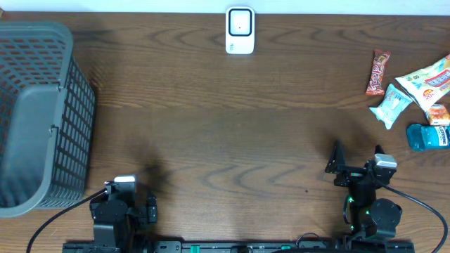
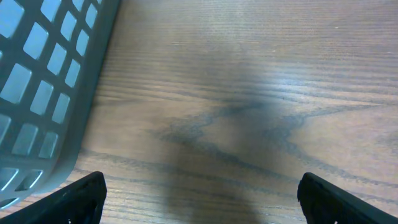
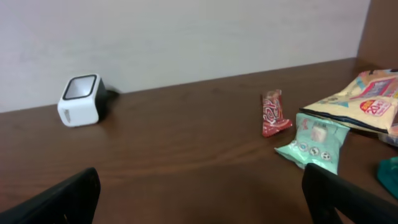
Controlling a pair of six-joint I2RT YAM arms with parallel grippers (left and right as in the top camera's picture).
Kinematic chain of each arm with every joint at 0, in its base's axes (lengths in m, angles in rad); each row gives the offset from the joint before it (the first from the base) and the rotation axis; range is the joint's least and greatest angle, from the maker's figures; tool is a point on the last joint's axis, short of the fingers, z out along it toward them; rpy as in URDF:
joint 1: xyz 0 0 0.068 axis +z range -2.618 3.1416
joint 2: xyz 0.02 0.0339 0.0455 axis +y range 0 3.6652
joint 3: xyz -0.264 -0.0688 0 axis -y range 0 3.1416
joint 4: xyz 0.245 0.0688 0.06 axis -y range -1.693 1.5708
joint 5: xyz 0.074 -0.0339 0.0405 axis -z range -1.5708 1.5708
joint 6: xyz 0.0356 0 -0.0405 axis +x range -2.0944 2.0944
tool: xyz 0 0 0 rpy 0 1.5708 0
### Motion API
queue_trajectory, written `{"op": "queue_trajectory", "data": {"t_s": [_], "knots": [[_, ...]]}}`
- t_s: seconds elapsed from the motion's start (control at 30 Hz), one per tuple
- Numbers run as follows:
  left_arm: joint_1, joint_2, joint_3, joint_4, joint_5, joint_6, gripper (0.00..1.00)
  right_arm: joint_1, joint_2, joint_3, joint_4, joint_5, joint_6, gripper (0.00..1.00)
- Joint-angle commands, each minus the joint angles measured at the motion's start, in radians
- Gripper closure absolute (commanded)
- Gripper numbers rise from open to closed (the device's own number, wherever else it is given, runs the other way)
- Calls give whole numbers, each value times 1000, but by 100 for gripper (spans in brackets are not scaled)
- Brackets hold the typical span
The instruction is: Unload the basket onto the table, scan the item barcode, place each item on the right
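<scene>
In the overhead view, a white scanner (image 1: 240, 30) is seen at 12 o'clock on the table (image 1: 225, 126), upright near the far edge. The items for scanning are gathered at about 3 o'clock, by the right edge. A red bar (image 1: 378, 72) is laid nearest the centre. A mint packet (image 1: 391, 106) is placed just at 5 o'clock from it, and a large snack bag (image 1: 425, 81) lies further right. An orange packet (image 1: 439, 112) is tucked beside the bag, and a teal pack (image 1: 429, 136) is set at 6 o'clock from that. None of them is touched by either arm. A grey basket (image 1: 35, 112) is stood at 9 o'clock, along the left edge. The left gripper (image 2: 199, 205) is parked at 7 o'clock, just beside the basket's near corner. Its fingers (image 2: 81, 199) are spread wide over bare wood and nothing is held. The right gripper (image 3: 202, 202) is parked at 5 o'clock, likewise spread wide and empty. In its wrist view, the scanner is framed at 10 o'clock and the items at 3 o'clock, all well apart from it.
</scene>
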Motion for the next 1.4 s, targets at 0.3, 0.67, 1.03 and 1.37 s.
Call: {"op": "queue_trajectory", "data": {"t_s": [0.3, 0.67, 1.03, 1.37], "knots": [[5, -1, -1, -15, -5, -5, 2, -10, -6, -2, -2, -3, -7, 1], [5, -1, -1, -15, -5, -5, 2, -10, -6, -2, -2, -3, -7, 1], [-13, -23, -11, 230, 162, -24, 2, -10, -6, -2, -2, -3, -7, 1], [-13, -23, -222, 838, 221, -20, 2, -10, -6, -2, -2, -3, -7, 1]]}}
